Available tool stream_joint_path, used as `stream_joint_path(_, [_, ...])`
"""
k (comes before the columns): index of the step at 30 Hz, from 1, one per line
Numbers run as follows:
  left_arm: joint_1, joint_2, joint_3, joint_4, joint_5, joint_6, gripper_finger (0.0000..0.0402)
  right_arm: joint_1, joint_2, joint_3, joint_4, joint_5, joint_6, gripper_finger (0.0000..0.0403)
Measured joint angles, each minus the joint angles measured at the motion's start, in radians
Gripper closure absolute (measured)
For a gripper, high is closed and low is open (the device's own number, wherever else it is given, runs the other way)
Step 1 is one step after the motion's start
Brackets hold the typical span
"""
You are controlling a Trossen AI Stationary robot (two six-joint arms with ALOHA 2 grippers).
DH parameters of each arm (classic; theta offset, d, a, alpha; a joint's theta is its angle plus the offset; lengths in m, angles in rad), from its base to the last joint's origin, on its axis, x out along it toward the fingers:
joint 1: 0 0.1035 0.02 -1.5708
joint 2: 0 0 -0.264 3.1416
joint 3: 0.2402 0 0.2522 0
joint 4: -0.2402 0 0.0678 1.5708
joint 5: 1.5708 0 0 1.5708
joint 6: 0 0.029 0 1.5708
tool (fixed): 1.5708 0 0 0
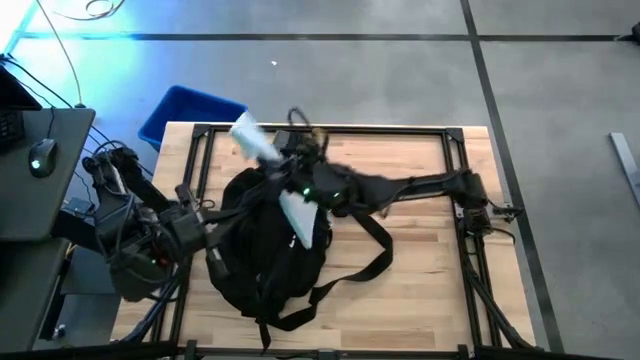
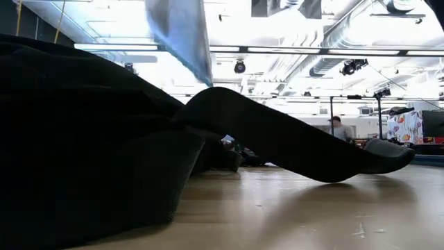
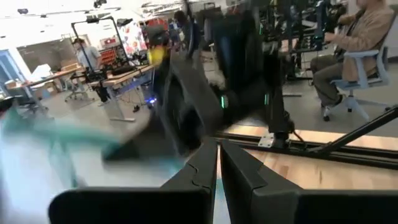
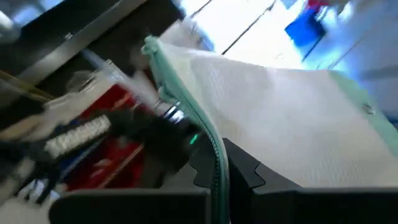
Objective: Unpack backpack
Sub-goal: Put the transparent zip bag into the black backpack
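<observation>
The black backpack (image 1: 265,250) lies on the table's left half, and in the low view the backpack (image 2: 83,139) fills the left side. One strap (image 1: 375,245) loops out toward the right, and that strap (image 2: 291,139) arches over the wood. My right gripper (image 1: 300,185) reaches in from the right, above the backpack's far end, shut on a white mesh pouch (image 4: 273,118) with a teal zip edge. In the low view the pouch (image 2: 180,35) hangs high. My left gripper (image 1: 214,262), fingers together, is high above the backpack's left part. My left gripper (image 3: 217,165) has its fingers closed in the air well above the backpack, coming from the table's left. The fingers themselves are shut on nothing. My right gripper (image 4: 224,165) pinches the white pouch at its teal zip edge (image 4: 214,140), between the two fingers. The pouch is lifted clear above the backpack, one end (image 1: 250,135) toward the far edge, the other (image 1: 295,220) over the backpack.
A blue bin (image 1: 190,110) stands on the floor past the table's far-left corner. A desk with a mouse (image 1: 40,155) is at the left. A black rail frame (image 1: 330,128) runs along the table's edges. Bare wood (image 1: 430,270) lies right of the strap.
</observation>
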Motion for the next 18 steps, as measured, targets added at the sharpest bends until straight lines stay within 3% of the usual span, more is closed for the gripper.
stream_joint_path(2, [-0.021,0.000,0.000,0.006,-0.001,-0.015,0.0402,0.001,0.029,-0.002,0.003,0.001,0.123,0.0403])
stream_joint_path(5, [-0.040,0.000,0.000,0.007,-0.003,-0.049,0.0402,0.011,0.044,-0.003,-0.024,0.097,0.302,0.0403])
stream_joint_path(13, [-0.058,0.001,0.000,0.000,0.001,-0.102,0.0402,0.005,0.051,-0.001,-0.131,0.136,0.348,0.0403])
stream_joint_path(18, [-0.054,0.001,0.000,-0.042,0.005,-0.099,0.0402,0.005,0.060,0.000,-0.359,0.050,0.328,0.0403])
